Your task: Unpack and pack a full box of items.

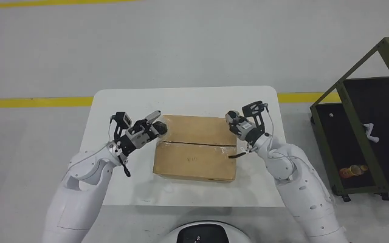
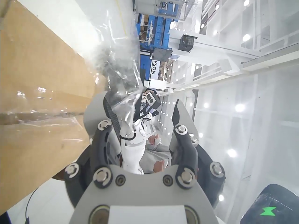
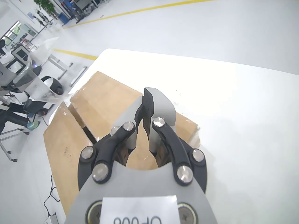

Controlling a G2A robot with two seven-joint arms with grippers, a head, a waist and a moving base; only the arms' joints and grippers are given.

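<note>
A brown cardboard box (image 1: 194,149) lies in the middle of the white table (image 1: 182,100), its top flaps down along a centre seam. My left gripper (image 1: 155,123) hovers at the box's left end and is open (image 2: 143,101). A crumpled strip of clear tape (image 2: 116,71) runs up from the box (image 2: 35,71) and clings to one of its fingers (image 2: 109,110). My right gripper (image 1: 234,119) is over the box's right end, shut (image 3: 146,99) with nothing between its pads. In the right wrist view, the seam of the box (image 3: 105,99) gapes slightly and the lifted tape (image 3: 44,89) stands at the far end.
A dark green cart (image 1: 358,133) stands off the table's right side with a small bottle (image 1: 352,171) on its shelf. Bare table surface lies behind the box and along its front edge.
</note>
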